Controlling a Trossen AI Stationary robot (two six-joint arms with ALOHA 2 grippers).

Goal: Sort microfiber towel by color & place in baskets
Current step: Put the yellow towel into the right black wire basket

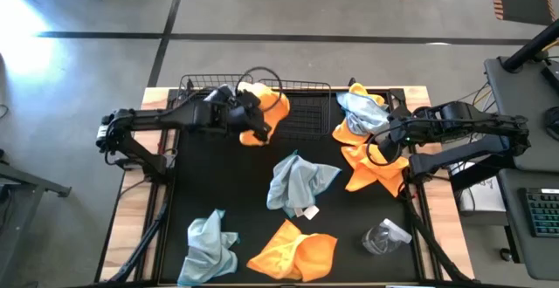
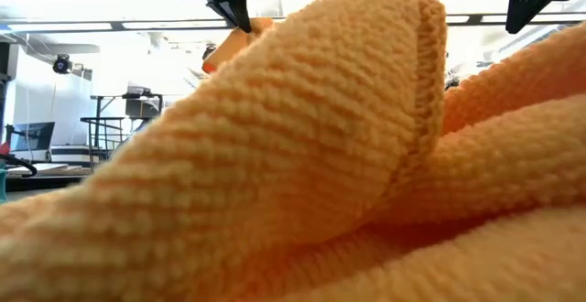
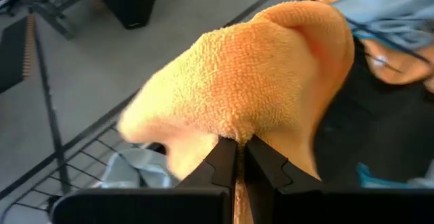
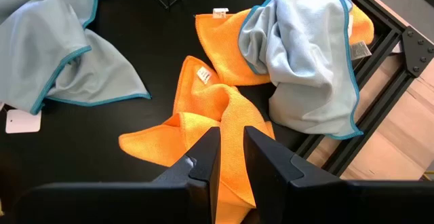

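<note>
My left gripper is shut on a bright orange towel, lifted beside the black wire baskets at the far edge. A pale blue towel shows behind one basket's wires. My right gripper is part open above another orange towel at the table's right. More towels lie loose: a blue one on an orange one at the far right, a blue one mid-table, a blue one and an orange one near the front. Two baskets show. My left gripper pinches a bunched fold of the orange towel between its two fingers. The towel is lifted clear and bulges out past the fingertips. My right gripper hovers above the orange towel. The towel lies loosely folded on the table.
A clear plastic spray bottle lies near the front right corner. The near orange towel fills the low view and hides most of the table. The black mat between the towels is bare.
</note>
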